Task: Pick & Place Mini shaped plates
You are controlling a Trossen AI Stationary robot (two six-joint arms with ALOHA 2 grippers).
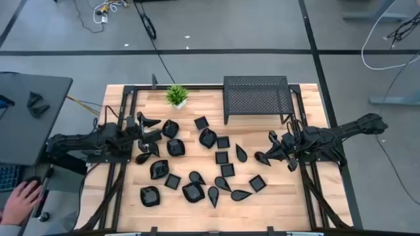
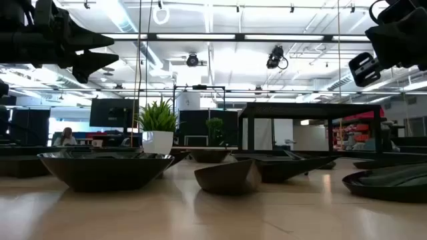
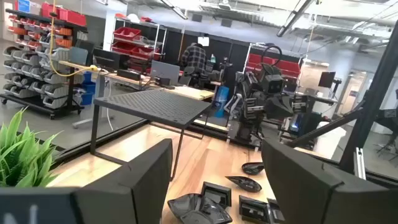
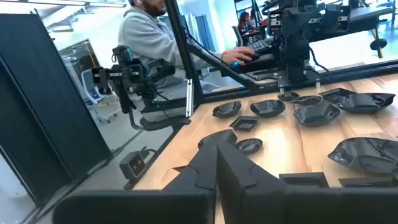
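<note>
Hovering with fingers apart, our left gripper (image 1: 146,131) has mini shaped plates (image 1: 197,164) just ahead and beneath, scattered loose for picking, we judge. Farther across them our right gripper (image 1: 270,154) waits, fingers together and empty, beside the rack (image 1: 256,95).

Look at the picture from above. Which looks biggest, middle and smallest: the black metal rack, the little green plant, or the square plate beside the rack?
1. Black metal rack, clearly largest.
2. Green plant.
3. Square plate, slightly smaller than the plant.
</note>
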